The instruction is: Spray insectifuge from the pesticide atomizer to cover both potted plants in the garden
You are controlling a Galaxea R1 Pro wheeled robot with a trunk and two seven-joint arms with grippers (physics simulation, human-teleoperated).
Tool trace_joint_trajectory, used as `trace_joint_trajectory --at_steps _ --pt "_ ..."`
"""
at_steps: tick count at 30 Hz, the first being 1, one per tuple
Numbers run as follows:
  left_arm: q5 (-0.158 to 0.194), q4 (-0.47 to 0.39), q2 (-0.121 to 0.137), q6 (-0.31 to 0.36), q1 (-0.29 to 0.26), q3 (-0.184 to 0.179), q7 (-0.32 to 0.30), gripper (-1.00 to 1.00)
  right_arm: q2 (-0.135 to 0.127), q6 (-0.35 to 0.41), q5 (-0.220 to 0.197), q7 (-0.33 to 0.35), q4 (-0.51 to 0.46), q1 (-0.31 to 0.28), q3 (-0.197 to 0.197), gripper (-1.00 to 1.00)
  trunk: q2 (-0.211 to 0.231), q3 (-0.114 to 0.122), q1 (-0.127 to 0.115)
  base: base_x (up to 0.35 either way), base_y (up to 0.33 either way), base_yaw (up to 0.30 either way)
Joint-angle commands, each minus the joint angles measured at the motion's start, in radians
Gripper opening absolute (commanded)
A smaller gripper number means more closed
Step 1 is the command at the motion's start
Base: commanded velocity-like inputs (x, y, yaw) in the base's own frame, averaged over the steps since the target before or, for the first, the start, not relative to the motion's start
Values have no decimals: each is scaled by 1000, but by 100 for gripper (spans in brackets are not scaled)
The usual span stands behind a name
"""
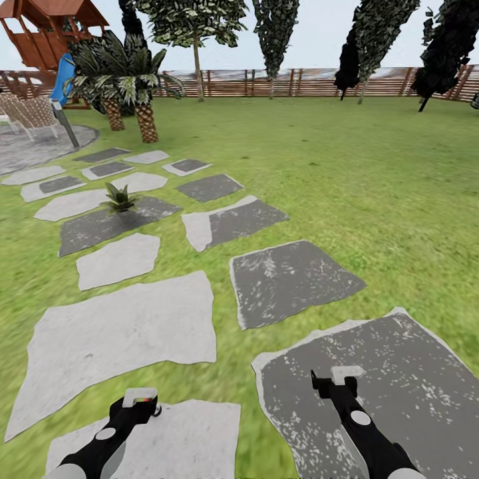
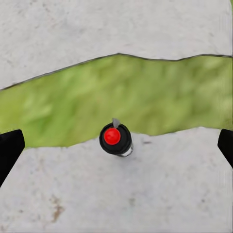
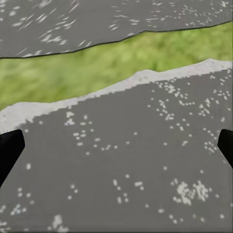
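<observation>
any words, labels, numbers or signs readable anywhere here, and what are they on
None: no text can be read in any view.
The pesticide atomizer on the pale stepping stone, seen from above between the left gripper fingers, shows a plain red top and no label.
The fence and the playset carry no signs.
</observation>
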Motion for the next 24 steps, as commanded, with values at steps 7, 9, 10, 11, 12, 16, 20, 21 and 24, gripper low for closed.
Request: trace_joint_trajectory --at_steps 7,9,10,11,12,16,20,21,24 --pt "-4 1 0 -4 -1 0 -1 100 0 -2 6 -4 1 -1 0 100 -50 -34 27 0 0 0" --pt "-4 1 0 -18 0 -1 -4 100 0 -2 6 -4 1 -1 0 100 -64 -43 34 0 0 0" --pt "-4 1 0 -35 1 -2 -6 100 0 -2 6 -4 1 -1 0 100 -71 -48 38 0 0 0" --pt "-5 2 0 -56 4 -2 -8 100 0 -2 7 -4 1 -1 0 100 -78 -53 42 0 0 0" --pt "-5 1 0 -79 8 -5 -10 100 0 -2 7 -4 1 -1 0 100 -85 -57 46 0 0 0" --pt "-28 1 3 -119 21 -30 -12 100 0 -2 7 -5 1 -1 0 100 -113 -76 61 0 0 0" --pt "-57 -2 5 -130 37 -39 -13 100 0 -2 7 -5 2 -1 0 100 -141 -95 77 0 0 0" --pt "-59 -3 5 -131 39 -40 -13 100 0 -2 7 -5 2 -1 0 100 -148 -100 80 0 0 0" --pt "-65 -6 6 -133 45 -41 -13 100 0 -2 7 -5 2 -1 0 100 -169 -114 92 0 0 0"
